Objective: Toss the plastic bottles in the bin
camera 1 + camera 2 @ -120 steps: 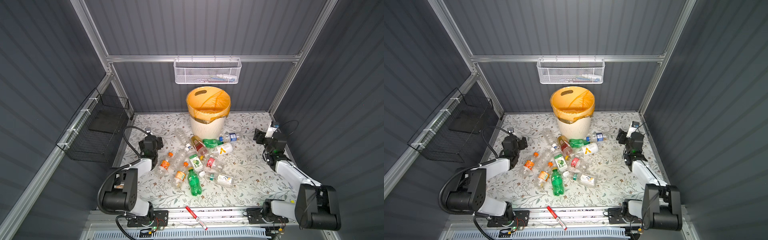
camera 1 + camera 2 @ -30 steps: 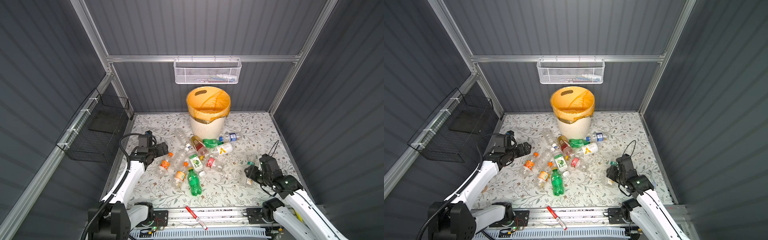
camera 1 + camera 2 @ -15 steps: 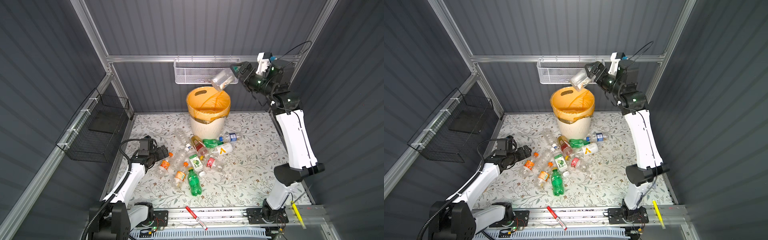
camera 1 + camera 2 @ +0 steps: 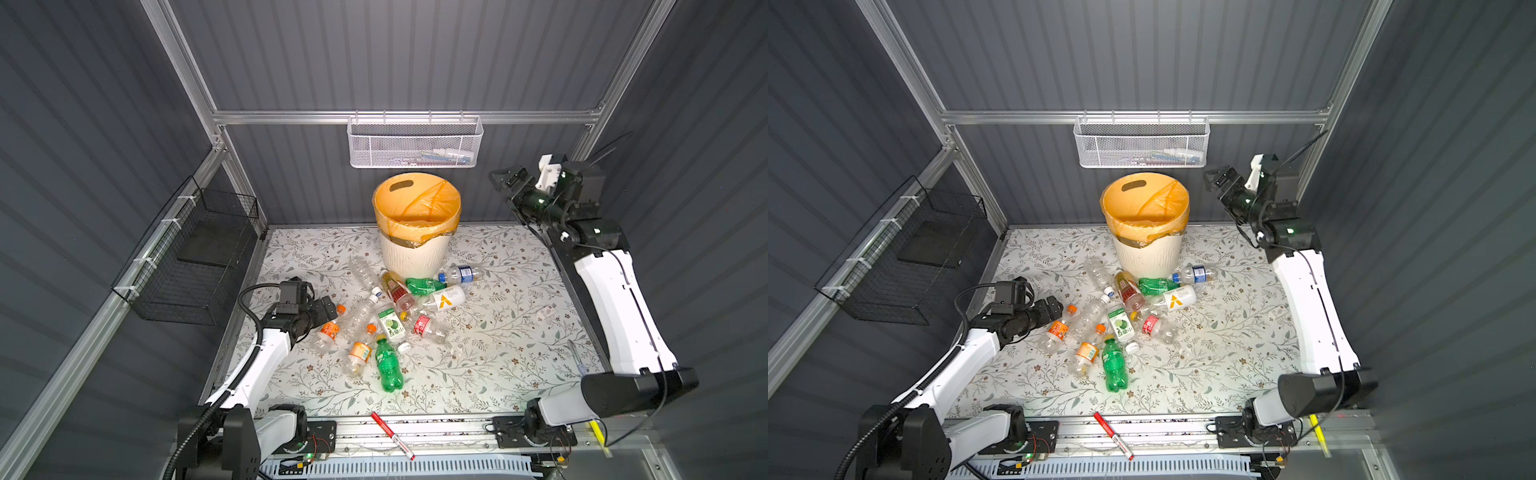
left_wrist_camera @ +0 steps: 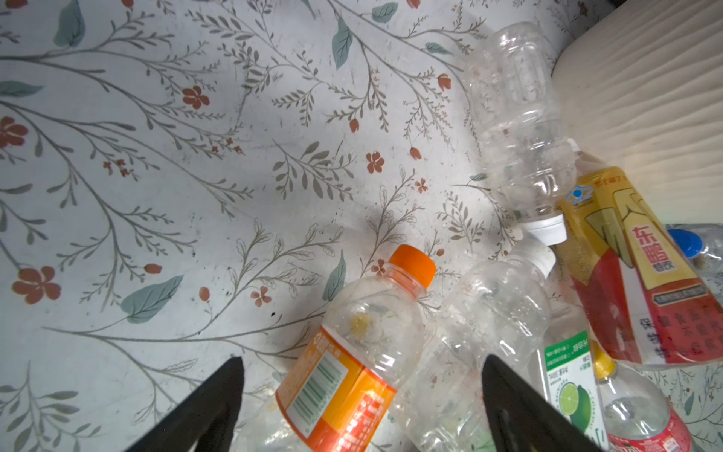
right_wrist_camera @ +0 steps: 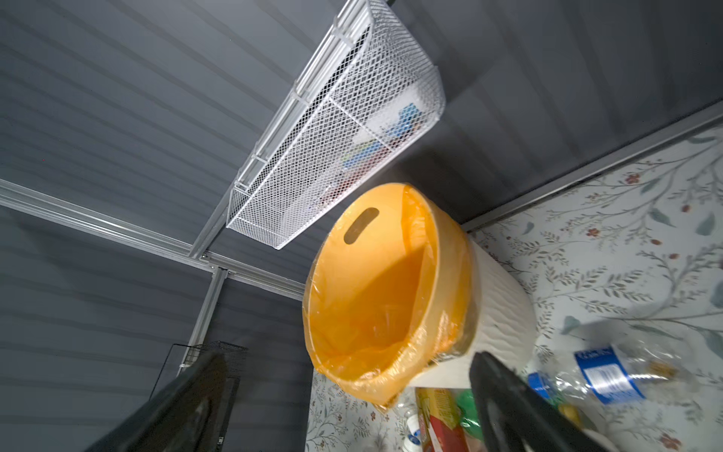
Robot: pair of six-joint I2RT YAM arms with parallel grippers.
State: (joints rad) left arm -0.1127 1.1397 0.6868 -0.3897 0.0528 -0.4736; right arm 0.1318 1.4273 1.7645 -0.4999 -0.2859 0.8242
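Hovering short of an orange-labelled bottle (image 5: 352,352), the left tool (image 5: 358,364) has its fingers spread apart, still clear of the bottle's body, and neither seems to press it yet. That bottle lies on its side at the edge of the heap farthest from the bin (image 4: 415,257), with a clear bottle (image 5: 489,325) touching it on the bin-ward side.

The right tool (image 4: 505,179) hangs high beside the bin's rim, fingers also apart and with nothing between them. Its wrist view looks into the bin's orange liner, where the contents are too dim to make out.

About eleven bottles (image 4: 390,326) lie jumbled on the flowered counter (image 4: 498,332) just in front of the bin, a blue-labelled one (image 4: 461,273) close by its foot.

With the right tool empty, the step in hand looks to be the left arm's pick. Next the left tool should settle a little lower, close across the orange-labelled bottle's width and lift it clear of its neighbour. It should then carry the bottle over the bin's mouth before letting go. The touching neighbour is the hazard: a finger may catch it and nudge the heap.
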